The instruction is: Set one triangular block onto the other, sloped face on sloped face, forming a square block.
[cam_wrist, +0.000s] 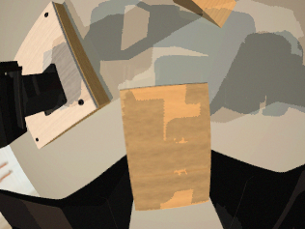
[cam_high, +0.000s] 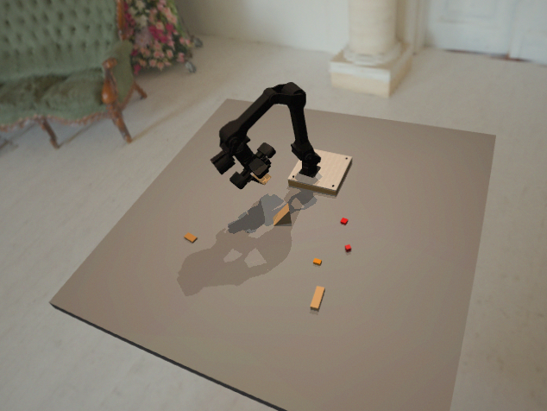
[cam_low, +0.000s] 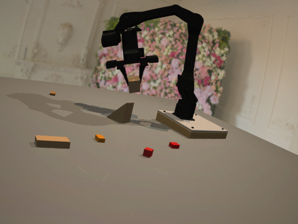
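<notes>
1. My fingers (cam_low: 133,79) are clamped on the upper triangular block (cam_low: 134,84), gripping its two flat ends, so its sloped face is left free to meet its partner
2. That block hangs high above the surface (cam_low: 149,188), touching nothing but me; in the wrist view it fills the gap between my fingers as a tan wooden face (cam_wrist: 168,144)
3. The lower triangular block (cam_low: 122,112) rests on the surface below me and a little to the side, slope facing up, near the arm's base plate (cam_low: 211,134)
4. I judge I am carrying high so the descent comes from above and does not shove it
5. Farther out lie loose pieces well apart from both blocks: an orange bar (cam_low: 52,141), a small orange cube (cam_low: 99,138) and two red cubes (cam_low: 147,152)
</notes>
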Robot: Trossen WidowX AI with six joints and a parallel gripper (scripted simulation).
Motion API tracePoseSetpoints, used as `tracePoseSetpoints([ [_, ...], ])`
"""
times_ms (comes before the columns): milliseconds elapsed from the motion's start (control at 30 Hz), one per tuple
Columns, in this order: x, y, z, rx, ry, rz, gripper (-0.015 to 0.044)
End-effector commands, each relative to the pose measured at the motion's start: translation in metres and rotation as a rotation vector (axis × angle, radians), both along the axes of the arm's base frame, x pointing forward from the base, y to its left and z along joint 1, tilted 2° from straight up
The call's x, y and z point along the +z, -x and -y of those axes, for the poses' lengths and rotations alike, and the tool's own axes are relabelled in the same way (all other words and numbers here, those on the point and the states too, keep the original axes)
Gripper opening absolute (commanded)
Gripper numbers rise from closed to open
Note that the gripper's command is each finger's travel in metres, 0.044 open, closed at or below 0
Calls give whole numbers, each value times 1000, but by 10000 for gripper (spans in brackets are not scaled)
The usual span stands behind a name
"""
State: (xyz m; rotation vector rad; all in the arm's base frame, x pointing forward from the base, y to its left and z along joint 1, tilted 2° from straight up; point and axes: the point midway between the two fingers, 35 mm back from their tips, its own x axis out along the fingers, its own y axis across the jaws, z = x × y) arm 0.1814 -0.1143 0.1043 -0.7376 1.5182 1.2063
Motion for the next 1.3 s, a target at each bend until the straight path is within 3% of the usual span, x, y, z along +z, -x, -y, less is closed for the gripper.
tracePoseSetpoints([
  [0, 1, 1, -1, 96, -38, 44, 0],
  [900, 4, 4, 2, 890, -223, 336, 0],
  [1267, 14, -15, -3, 911, -222, 344, 0],
])
